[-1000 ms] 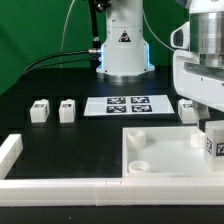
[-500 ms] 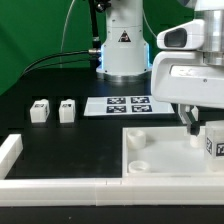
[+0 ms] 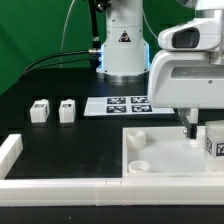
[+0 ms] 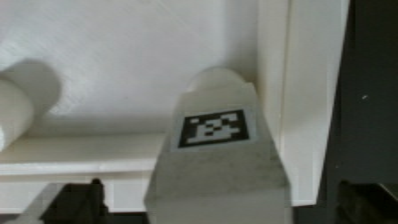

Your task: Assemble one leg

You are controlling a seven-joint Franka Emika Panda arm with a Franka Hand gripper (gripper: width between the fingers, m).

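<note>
Exterior view is showing the gripper [image 3: 190, 127] hanging low over the panel [image 3: 160, 160], just beside a tagged leg [image 3: 214, 140] standing on it. Wrist view is showing that leg [image 4: 217, 150] close below, but the jaws are open and not clenching it. Two spare legs [image 3: 53, 110] are waiting well apart. Fastening seems unfinished.

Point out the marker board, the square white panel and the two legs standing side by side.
marker board [image 3: 126, 104], exterior view, its tagged top face.
panel [image 3: 170, 158], exterior view, bare floor inside the rim.
legs [image 3: 40, 111] [image 3: 67, 109], exterior view, their front faces.
</note>
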